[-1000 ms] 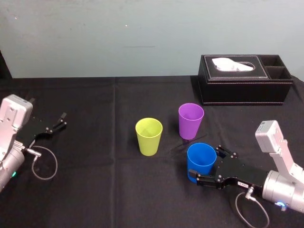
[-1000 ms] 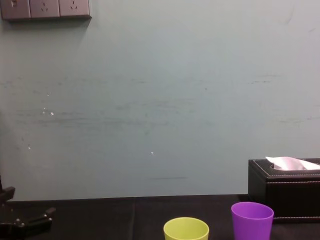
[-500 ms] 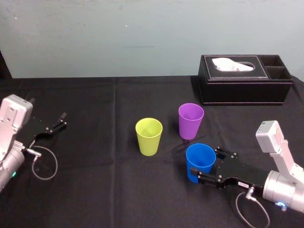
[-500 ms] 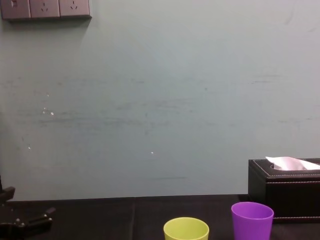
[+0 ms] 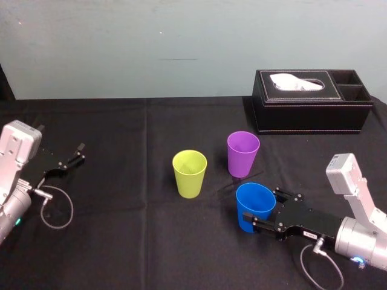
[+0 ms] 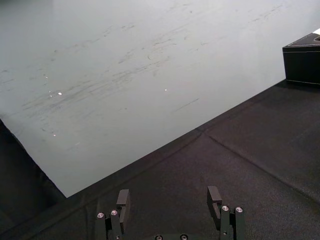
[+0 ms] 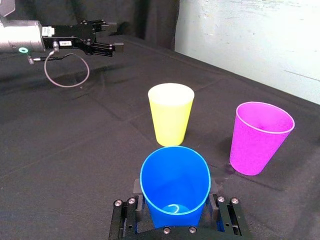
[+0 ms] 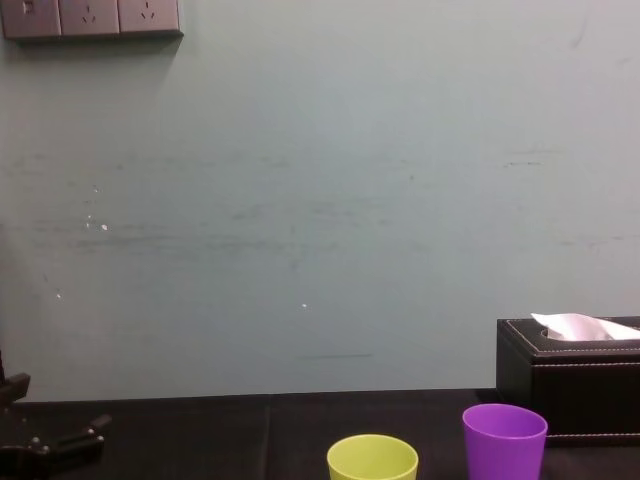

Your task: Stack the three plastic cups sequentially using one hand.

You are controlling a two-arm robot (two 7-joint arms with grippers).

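At right front of black surface (image 5: 121,127), right gripper (image 5: 261,209), jaws clamped on blue plastic cup (image 5: 254,199), beside purple plastic cup (image 5: 243,154); yellow-green plastic cup (image 5: 189,173) apart. Nothing stacked yet. Left gripper (image 5: 66,162) parked, jaws apart.

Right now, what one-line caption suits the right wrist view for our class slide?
The right end effector grips the blue cup; yellow-green cup and purple cup stand beyond, left end effector parked behind.
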